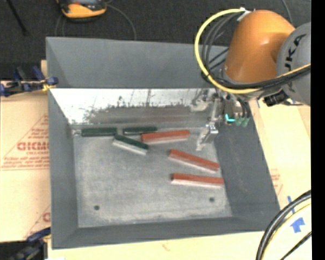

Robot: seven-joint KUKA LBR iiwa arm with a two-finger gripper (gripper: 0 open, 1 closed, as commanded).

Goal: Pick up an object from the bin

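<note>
Red-brown and long, the nearest bar (165,137) lies flat on the floor of the grey metal bin (62,188), close under the back wall, with its right end just beside the tip of the gripper (205,140). Nothing shows held in the gripper, and I cannot tell from this angle whether it is spread or closed. Front-right of it lie two more red-brown bars, a tilted bar (194,160) and a level bar (197,180), apart from each other. Leftward along the back wall lie a long dark green bar (99,130) and a short dark green bar (140,129), with a green-and-white bar (131,144) slanting just beside the nearest bar's left end. Lying flat and mostly separate, each bar probably offers its narrow width to a downward grasp. Above, the arm's orange cover (257,45) sits over a wrist pointed down, which suits that approach.
</note>
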